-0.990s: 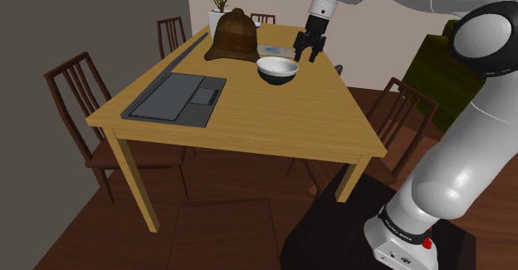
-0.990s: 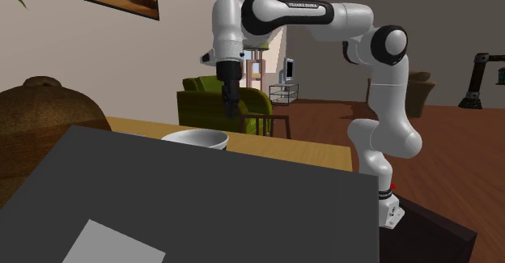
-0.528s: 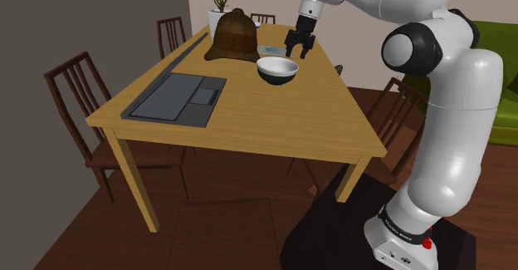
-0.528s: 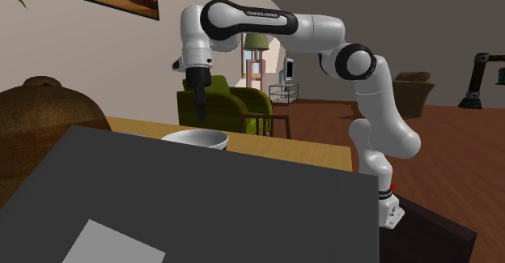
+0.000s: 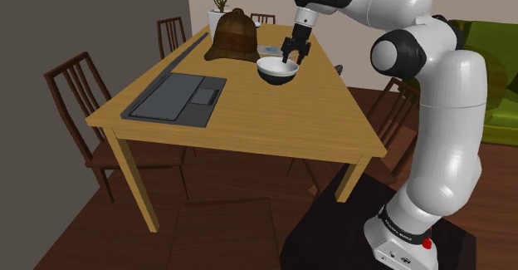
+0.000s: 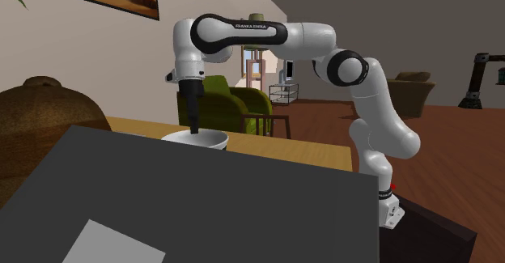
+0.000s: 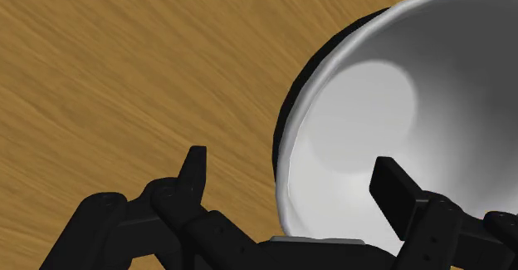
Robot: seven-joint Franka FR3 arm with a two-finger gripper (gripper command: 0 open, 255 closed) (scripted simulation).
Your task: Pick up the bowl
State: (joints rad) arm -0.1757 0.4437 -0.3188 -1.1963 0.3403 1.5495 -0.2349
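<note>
I see one round bowl [image 5: 277, 70], dark outside and pale grey inside. It stands upright on the far part of the light wooden table [image 5: 274, 119], mouth facing up; being round, it has no long axis. My black claw [image 5: 288, 58] hangs at the bowl's far right rim, released. In the wrist view one of its fingers [image 7: 193, 173] is over bare wood outside the bowl and the other is inside the hollow. Whether either touches the rim, I cannot tell. One brown dome-shaped object [image 5: 235, 36] sits near the bowl, left and farther. One dark grey open laptop [image 5: 177, 98] lies nearer, on the left.
</note>
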